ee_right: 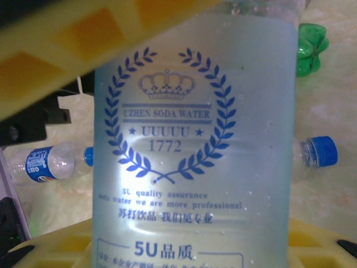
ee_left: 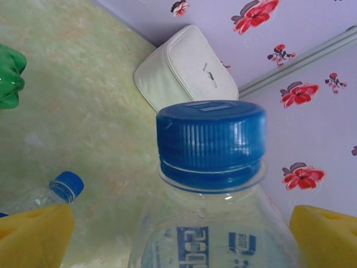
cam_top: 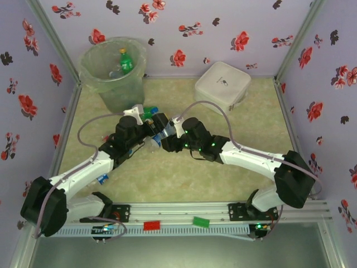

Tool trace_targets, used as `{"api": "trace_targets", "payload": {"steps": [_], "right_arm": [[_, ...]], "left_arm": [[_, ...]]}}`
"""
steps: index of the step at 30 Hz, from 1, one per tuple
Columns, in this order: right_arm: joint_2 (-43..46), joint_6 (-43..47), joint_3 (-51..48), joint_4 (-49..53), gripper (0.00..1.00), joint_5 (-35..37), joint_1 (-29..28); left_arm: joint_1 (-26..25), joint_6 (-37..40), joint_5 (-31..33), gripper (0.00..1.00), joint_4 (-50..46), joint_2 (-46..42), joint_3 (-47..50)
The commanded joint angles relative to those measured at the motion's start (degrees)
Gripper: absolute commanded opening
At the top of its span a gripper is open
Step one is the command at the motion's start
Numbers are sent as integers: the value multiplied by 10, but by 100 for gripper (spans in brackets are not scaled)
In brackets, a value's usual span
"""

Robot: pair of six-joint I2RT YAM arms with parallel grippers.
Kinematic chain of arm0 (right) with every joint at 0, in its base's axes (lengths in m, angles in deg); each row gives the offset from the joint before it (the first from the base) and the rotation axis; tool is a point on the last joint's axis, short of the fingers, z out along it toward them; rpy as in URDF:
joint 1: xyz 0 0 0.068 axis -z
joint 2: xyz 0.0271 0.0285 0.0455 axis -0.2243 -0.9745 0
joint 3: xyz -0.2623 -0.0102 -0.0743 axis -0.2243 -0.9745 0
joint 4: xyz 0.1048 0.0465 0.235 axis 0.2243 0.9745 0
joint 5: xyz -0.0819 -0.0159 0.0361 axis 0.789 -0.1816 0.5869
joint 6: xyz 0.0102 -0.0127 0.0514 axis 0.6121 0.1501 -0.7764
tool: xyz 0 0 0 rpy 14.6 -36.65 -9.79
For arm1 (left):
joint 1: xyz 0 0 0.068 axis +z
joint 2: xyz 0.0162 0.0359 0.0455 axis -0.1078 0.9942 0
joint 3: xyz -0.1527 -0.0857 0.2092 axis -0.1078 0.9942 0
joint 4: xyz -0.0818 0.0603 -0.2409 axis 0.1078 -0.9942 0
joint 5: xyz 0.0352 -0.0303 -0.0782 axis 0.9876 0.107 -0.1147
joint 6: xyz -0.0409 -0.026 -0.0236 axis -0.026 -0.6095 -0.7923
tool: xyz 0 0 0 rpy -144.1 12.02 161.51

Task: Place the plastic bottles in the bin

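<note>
Inside the right pincer [ee_right: 187,137] a clear bottle [ee_right: 195,173] is being clamped, the left pincer [ee_left: 181,243] standing wide open astride it, while beyond them the bin [cam_top: 114,92] is holding few, other bottles [ee_right: 50,162] lying on the counter [cam_top: 184,184].

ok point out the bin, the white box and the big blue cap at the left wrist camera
bin [cam_top: 114,92], top external view, on its front wall
white box [cam_top: 222,84], top external view, middle of its lid
blue cap [ee_left: 211,139], left wrist view, on its ribbed side

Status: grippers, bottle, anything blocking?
Right gripper shut on clear bottle. Left gripper open, straddling blue-capped bottle. Bin back-left, green bottle inside. Loose bottles on table.
</note>
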Motion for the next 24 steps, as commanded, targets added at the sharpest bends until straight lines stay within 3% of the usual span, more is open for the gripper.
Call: {"api": "trace_targets", "payload": {"steps": [1, 7, 17, 21, 24], "right_arm": [[19, -9, -12, -58, 43, -3, 3], [15, -10, -17, -92, 43, 5, 3], [2, -6, -10, -108, 48, 13, 3], [2, -4, -9, -102, 63, 20, 3], [8, -3, -11, -92, 80, 29, 3]], "left_arm": [[-4, -13, -1, 100, 39, 6, -9], [-8, -23, -4, 90, 48, 16, -6], [-10, -18, -5, 62, 50, 14, -8], [-10, -18, -4, 57, 51, 14, -8], [-9, -18, 10, 56, 53, 16, -9]]}}
